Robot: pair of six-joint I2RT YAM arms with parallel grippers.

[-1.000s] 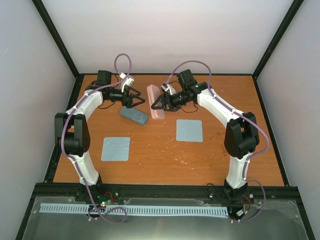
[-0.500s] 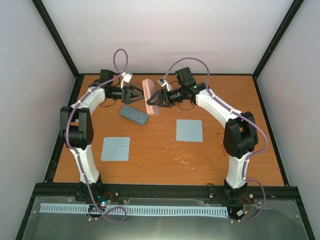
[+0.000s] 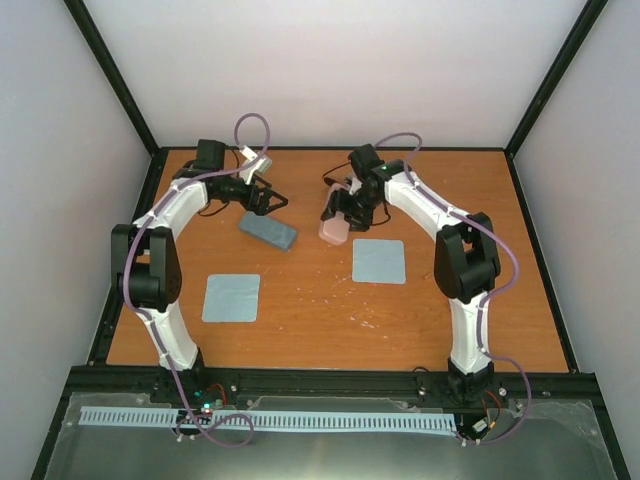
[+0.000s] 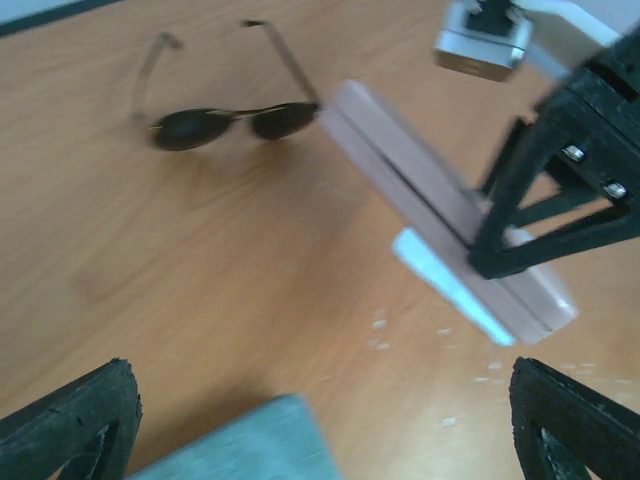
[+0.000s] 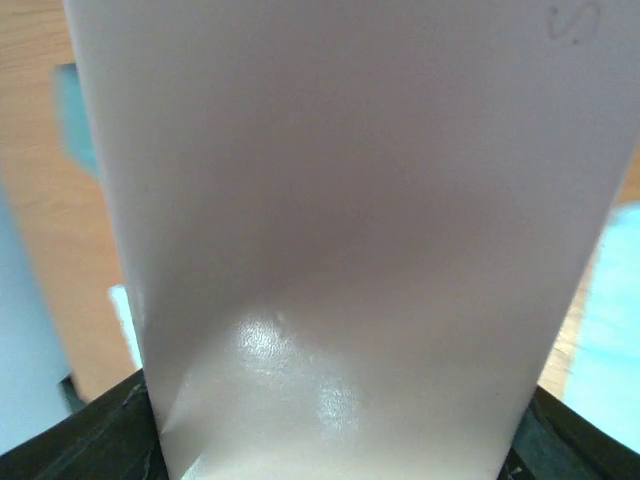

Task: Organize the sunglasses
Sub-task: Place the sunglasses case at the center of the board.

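One pair of sunglasses with a thin frame and dark lenses lies on the table, arms unfolded; I see it clearly only in the left wrist view. My right gripper is shut on the pink case and holds it tilted above the table. The case fills the right wrist view, and in the left wrist view the pink case hangs just right of the sunglasses. My left gripper stands open with nothing between its fingers, above the blue-grey case.
Two light-blue cloths lie flat on the wooden table: one at front left, one right of centre, just in front of the pink case. A corner of the blue-grey case shows between my left fingers.
My right gripper has carried the pink case to the right and nearer, away from the left gripper, and turned it. The left gripper has drawn back slightly over the blue-grey case.
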